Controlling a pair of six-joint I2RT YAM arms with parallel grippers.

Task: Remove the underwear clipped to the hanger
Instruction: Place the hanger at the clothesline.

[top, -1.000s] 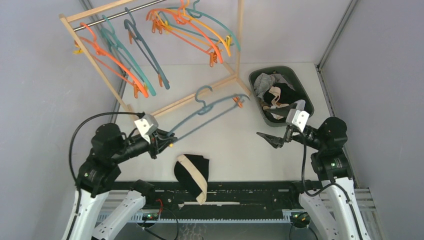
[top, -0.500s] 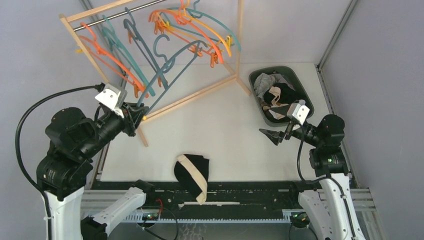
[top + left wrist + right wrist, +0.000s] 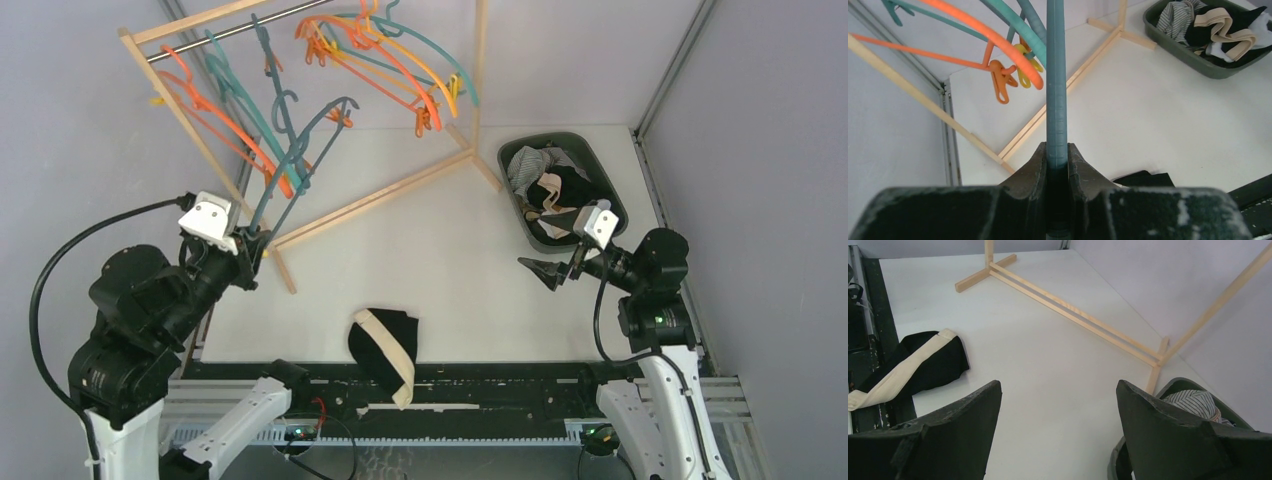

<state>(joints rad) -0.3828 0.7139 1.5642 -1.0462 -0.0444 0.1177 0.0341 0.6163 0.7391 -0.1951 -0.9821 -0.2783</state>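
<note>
My left gripper (image 3: 256,250) is shut on the lower end of a blue-grey hanger (image 3: 290,165) and holds it up, with its hook near the rack's rail. In the left wrist view the hanger (image 3: 1056,95) runs straight up from between my shut fingers (image 3: 1029,167). No cloth shows on the hanger. A black brief with a beige waistband (image 3: 385,345) lies on the table at the near edge; it also shows in the right wrist view (image 3: 930,365). My right gripper (image 3: 537,271) is open and empty above the table (image 3: 1058,390).
A wooden rack (image 3: 380,198) with a metal rail stands at the back left and carries several orange, teal and yellow clip hangers (image 3: 380,50). A dark green bin (image 3: 604,190) of underwear and a striped cloth sits at the right, by my right arm.
My left arm has swung up and to the left, lifting the blue-grey hanger higher toward the rack's rail. My right gripper drew back slightly and stays open.
</note>
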